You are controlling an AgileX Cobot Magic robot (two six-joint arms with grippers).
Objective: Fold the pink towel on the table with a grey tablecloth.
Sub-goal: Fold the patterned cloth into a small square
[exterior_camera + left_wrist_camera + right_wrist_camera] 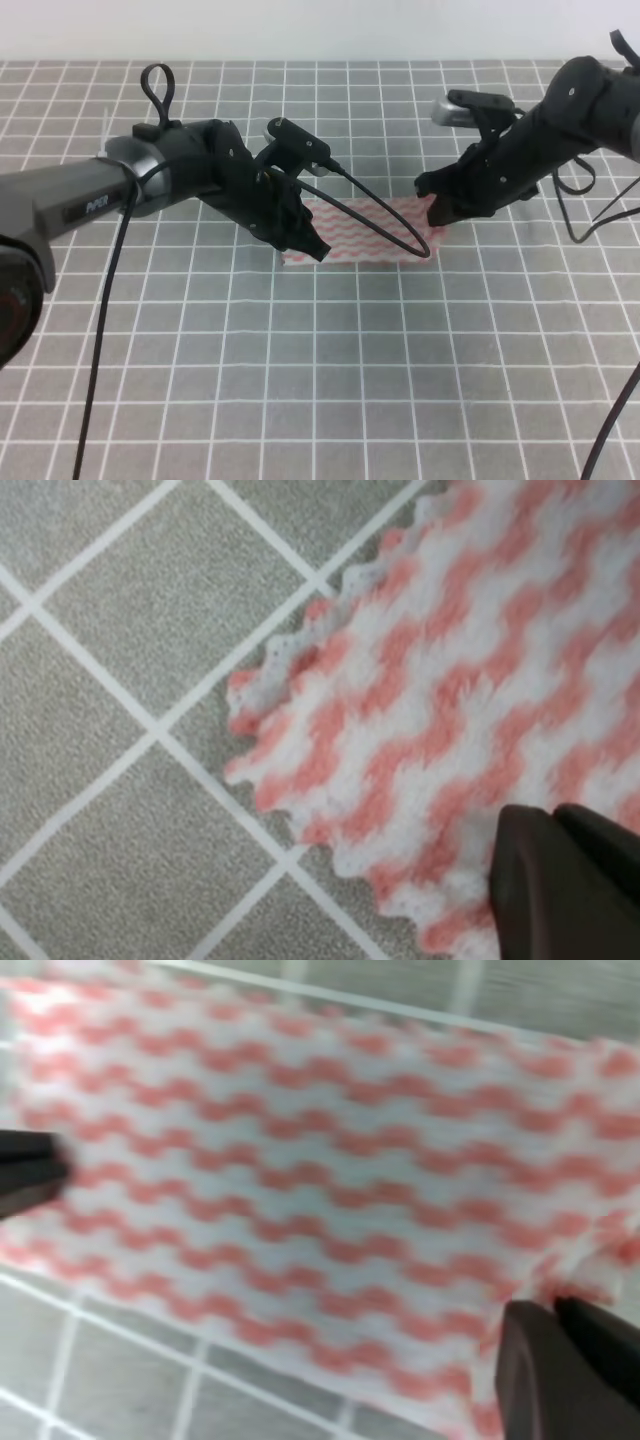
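Observation:
The pink towel (372, 238) lies as a short wide strip in the middle of the table with a grey tablecloth (320, 380). My left gripper (308, 247) is at the towel's left end, with its fingertips (560, 880) pressed together on the towel's (450, 680) edge near a zigzag corner. My right gripper (437, 213) is at the towel's right end, with its fingertips (565, 1360) pressed together on a puckered corner of the towel (300, 1160). The left gripper's tip also shows at the far side in the right wrist view (28, 1175).
A black cable (400, 222) from the left arm loops across the towel. More cables hang off the right arm (580, 210). The white grid lines (150, 730) run across the grey cloth on all sides of the towel.

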